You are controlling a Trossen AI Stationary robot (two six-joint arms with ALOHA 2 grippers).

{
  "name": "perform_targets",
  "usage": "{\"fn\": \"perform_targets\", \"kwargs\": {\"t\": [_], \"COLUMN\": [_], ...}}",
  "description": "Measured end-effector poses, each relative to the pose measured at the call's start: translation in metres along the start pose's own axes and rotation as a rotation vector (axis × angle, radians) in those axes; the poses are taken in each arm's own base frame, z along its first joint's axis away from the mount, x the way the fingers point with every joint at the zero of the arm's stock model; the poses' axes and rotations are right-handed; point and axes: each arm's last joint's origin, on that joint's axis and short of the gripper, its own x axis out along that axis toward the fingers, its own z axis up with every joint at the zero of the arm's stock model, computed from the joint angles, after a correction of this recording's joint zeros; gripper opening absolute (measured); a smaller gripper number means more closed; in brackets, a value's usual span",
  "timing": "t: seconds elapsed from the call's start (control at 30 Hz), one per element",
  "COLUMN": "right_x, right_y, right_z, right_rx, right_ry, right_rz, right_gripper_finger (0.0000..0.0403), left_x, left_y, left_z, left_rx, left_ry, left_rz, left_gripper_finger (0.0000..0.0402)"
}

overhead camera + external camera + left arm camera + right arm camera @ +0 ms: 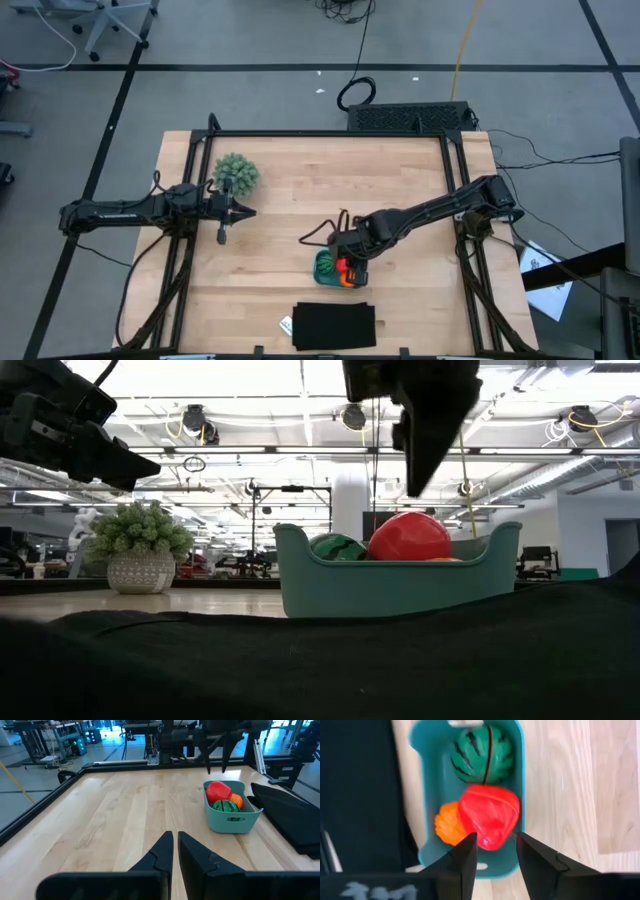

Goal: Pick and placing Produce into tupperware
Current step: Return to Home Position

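Right claw: you find it just above the tupperware, over the end on the right arm's side; fingers spread moderately wide, nothing between them, the red piece below the gap.
Red piece: inside the tub, riding highest, touching both other pieces.
Orange piece: inside, tucked beside the red one, against the wall on the black mat's side.
Watermelon piece: inside, at the end away from the claw.
Tupperware: teal, upright on the surface, toward the front edge; you can count all three Produce pieces in it.
Black mat: flat on the surface, just beside the tub's long side, at the front edge.
Left claw: well apart from the tub, hanging over the surface's left part; fingers narrowed to a thin slit, holding nothing.
Plant: bushy, green, in a pale pot; you see it near the left claw, toward the back.
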Motion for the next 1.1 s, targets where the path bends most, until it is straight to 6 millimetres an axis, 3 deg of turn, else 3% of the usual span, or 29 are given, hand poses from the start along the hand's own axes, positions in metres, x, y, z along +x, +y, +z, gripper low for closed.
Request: {"fn": "perform_targets", "kwargs": {"t": [0.23,0.57,1.1], "right_x": [-0.005,-0.005,-0.0115], "right_y": [0.0013,0.0014,-0.0038], "right_z": [0.0024,0.0025,0.0052], "right_rx": [-0.036,-0.049,-0.134], "right_ry": [-0.008,-0.008,-0.03], "right_rz": [0.005,0.006,0.033], "right_gripper_finger": [0.0091,0.0005,0.0], "left_x": [0.0,0.0,0.0], "left_y": [0.0,0.0,-0.0003], "left_z": [0.0,0.0,-0.0016], "left_rx": [0.0,0.0,-0.014], "left_ry": [0.0,0.0,0.016], "left_rz": [-0.001,-0.002,-0.007], "left_gripper_finger": [0.0031,0.0031,0.0031]}}
